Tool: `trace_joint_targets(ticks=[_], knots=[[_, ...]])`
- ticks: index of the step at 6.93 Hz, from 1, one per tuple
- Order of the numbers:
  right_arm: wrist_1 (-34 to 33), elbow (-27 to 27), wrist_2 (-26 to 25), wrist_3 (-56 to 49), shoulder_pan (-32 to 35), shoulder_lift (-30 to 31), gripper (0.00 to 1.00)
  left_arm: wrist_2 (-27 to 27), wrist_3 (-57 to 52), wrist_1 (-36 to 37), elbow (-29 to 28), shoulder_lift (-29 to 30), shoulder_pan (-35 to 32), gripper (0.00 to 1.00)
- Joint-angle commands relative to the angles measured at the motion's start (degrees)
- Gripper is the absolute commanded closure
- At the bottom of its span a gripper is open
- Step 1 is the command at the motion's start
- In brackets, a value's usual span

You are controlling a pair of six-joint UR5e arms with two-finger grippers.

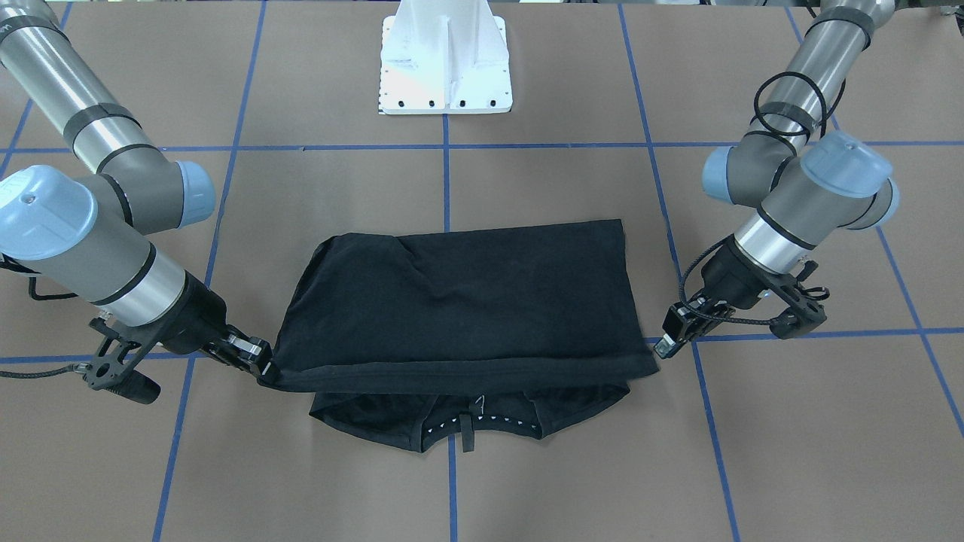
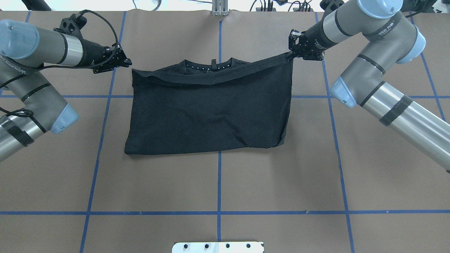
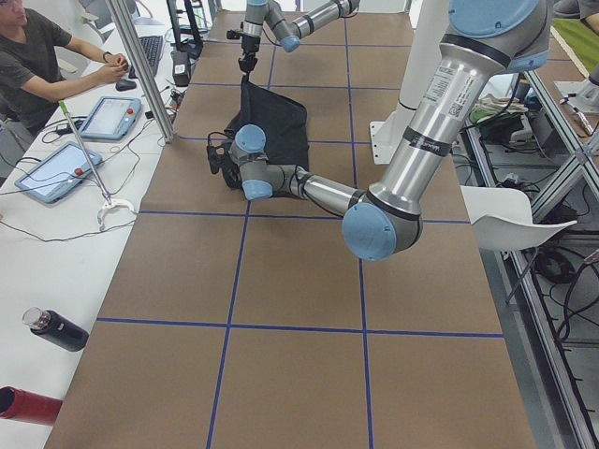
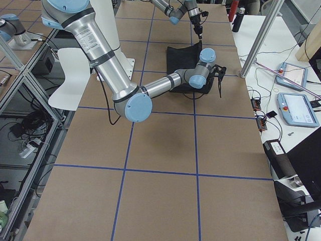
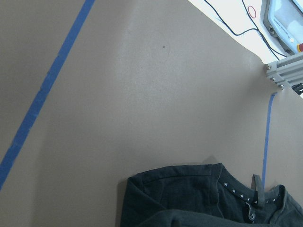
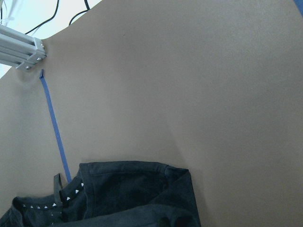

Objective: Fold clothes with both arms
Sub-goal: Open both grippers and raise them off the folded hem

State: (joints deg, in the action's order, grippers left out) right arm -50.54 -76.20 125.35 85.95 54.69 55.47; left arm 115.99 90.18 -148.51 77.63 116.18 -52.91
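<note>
Nearest the front camera lies the collar [image 1: 467,425] of the black T-shirt [image 1: 459,301]. It rests in the middle of the table [image 1: 527,489], doubled over so that its hem runs just short of the collar. The right gripper [image 1: 265,367] pinches one hem corner, a little above the cloth beneath. The left gripper [image 1: 664,346] holds nothing; its jaws are almost closed.

I judge the first fold nearly done: the held corner must be laid down, and a crosswise fold seems left. From overhead the left gripper is clearly apart from its corner, while from the front they look almost touching. Both wrist views show only collar and table, no fingers.
</note>
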Motion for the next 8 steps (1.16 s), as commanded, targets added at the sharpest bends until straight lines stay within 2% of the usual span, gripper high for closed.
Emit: trace_joint_targets(ticks=[1, 3, 6, 8], knots=[[0.00, 0.70, -0.28, -0.08, -0.11, -0.01, 0.00, -1.20, -0.18, -0.20, 0.06, -0.16, -0.17, 0.00], [-0.09, -0.60, 0.33, 0.97, -1.67, 0.34, 0.00, -0.77, -0.18, -0.20, 0.50, -0.07, -0.44, 0.00], [-1.31, -11.92, -0.01, 2.20, -8.61, 8.22, 0.00, 0.28, -0.10, 0.33, 4.18, -0.60, -0.97, 0.00], [-2.81, -14.23, -0.19, 7.10, -13.26, 10.18, 0.00, 0.38, -0.01, 0.50, 7.51, -1.56, -1.14, 0.00]])
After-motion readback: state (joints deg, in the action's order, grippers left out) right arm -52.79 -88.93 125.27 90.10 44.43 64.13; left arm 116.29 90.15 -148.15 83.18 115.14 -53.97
